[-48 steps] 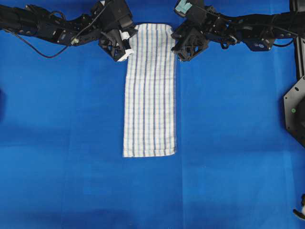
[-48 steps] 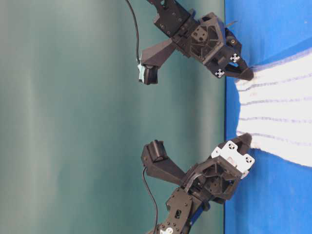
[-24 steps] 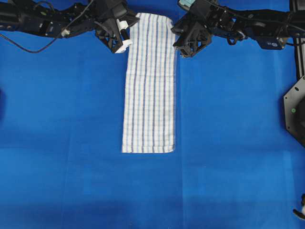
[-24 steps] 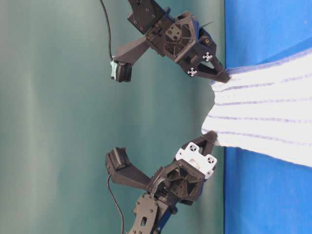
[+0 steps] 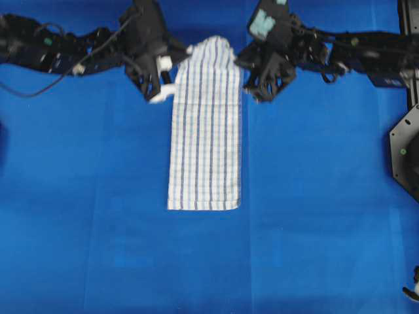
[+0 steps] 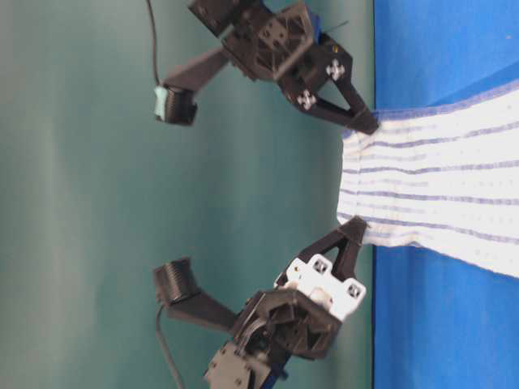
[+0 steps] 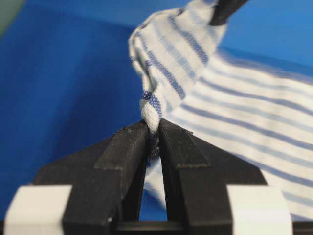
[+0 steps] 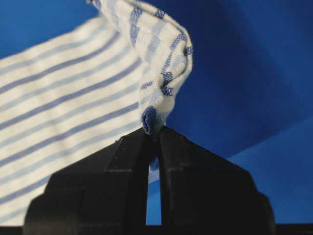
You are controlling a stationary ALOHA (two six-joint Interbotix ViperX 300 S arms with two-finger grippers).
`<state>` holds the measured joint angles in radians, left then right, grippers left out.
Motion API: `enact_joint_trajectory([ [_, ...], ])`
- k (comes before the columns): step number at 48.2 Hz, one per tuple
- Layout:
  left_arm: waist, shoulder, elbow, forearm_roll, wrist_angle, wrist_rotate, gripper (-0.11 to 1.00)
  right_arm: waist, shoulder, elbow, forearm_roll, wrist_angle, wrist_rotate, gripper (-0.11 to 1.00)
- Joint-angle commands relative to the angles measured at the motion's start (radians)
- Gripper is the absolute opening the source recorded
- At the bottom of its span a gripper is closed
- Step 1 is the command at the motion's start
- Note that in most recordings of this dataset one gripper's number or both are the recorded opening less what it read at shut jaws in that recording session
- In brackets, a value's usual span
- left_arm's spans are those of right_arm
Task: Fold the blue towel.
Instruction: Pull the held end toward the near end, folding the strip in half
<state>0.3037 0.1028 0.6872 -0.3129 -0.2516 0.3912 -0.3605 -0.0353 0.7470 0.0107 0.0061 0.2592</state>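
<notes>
My left gripper (image 7: 152, 134) and right gripper (image 8: 152, 134) each pinch a far corner of the blue-striped white towel (image 5: 206, 131), lifted at twelve o'clock (the rest lies flat toward six on the blue sheet (image 5: 314, 196)). Mid-fold, probably; next I carry both corners evenly toward six.

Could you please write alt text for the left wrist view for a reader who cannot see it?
The left gripper is shut on a bunched corner of the towel, whose striped cloth spreads away to the right over a blue sheet.
</notes>
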Motion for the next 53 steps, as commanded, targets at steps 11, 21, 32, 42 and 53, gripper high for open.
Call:
enact_joint_trajectory([
  [11,-0.187,-0.121,0.087,0.002,-0.025,-0.064,0.07,0.178,-0.092,0.067,0.057,-0.006,0.003,0.06],
  [21,-0.351,-0.126,0.12,-0.008,-0.083,-0.114,0.07,0.291,-0.095,0.081,0.091,-0.009,0.003,0.06],
  [32,-0.439,-0.124,0.13,-0.008,-0.094,-0.238,0.07,0.37,-0.089,0.083,0.12,-0.031,0.003,0.06],
  [42,-0.477,-0.112,0.13,-0.008,-0.098,-0.253,0.07,0.405,-0.071,0.078,0.124,-0.038,0.003,0.06],
  [53,-0.483,-0.095,0.127,-0.008,-0.098,-0.27,0.07,0.423,-0.054,0.069,0.126,-0.038,0.003,0.06],
])
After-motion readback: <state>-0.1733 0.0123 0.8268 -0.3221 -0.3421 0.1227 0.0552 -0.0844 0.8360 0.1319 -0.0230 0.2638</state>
